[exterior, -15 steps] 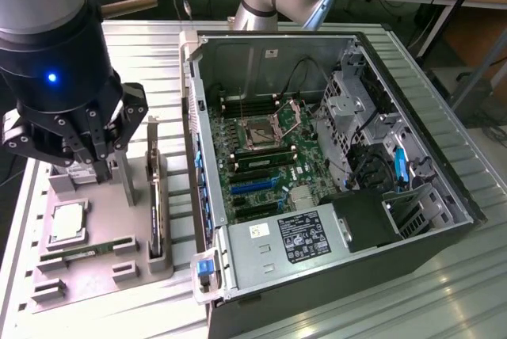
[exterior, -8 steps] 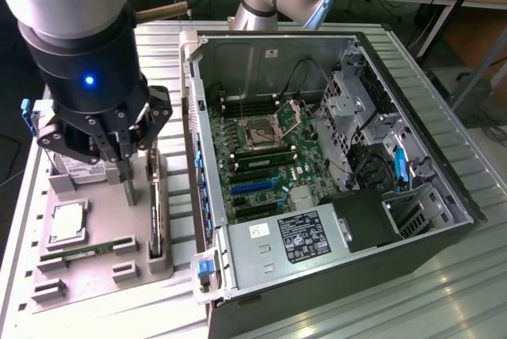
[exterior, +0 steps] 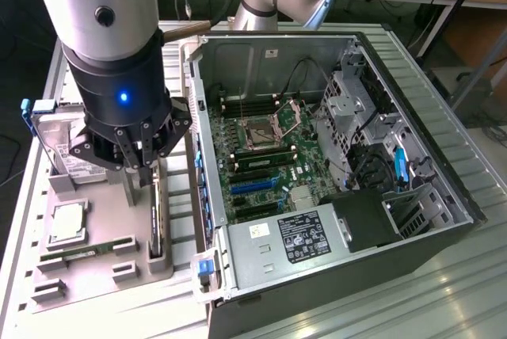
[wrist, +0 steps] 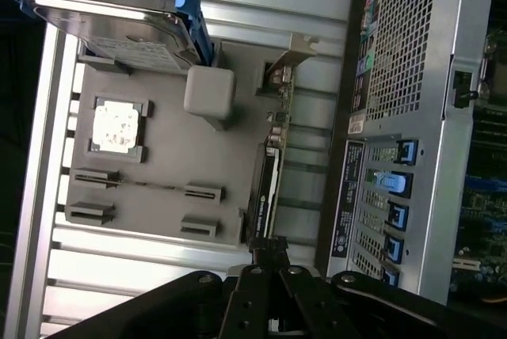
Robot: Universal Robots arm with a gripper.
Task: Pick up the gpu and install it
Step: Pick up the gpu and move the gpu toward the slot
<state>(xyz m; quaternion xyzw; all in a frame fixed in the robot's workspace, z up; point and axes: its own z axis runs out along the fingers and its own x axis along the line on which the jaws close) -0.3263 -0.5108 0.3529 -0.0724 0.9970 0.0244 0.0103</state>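
Note:
The gpu [exterior: 156,216] stands on its long edge in a slot of the grey holder tray [exterior: 103,196], beside the open computer case [exterior: 444,157]. In the wrist view the gpu [wrist: 265,188] appears edge-on as a thin dark board, its silver bracket [wrist: 287,52] at the far end. My gripper [exterior: 139,173] hovers just above the tray, over the card's near end. Its fingertips are drawn together with nothing between them. From the wrist camera the gripper [wrist: 273,250] sits right at that end of the card. The motherboard [exterior: 261,157] lies exposed inside the case, with its blue expansion slots [exterior: 253,184].
On the tray are a silver hard drive with blue tabs [exterior: 59,129] [wrist: 119,26], a processor chip [exterior: 67,220] [wrist: 116,127] and a narrow memory stick [exterior: 79,253] [wrist: 146,184]. The case's rear wall [wrist: 396,117] rises close beside the gpu. A power supply [exterior: 293,236] fills the case's near end.

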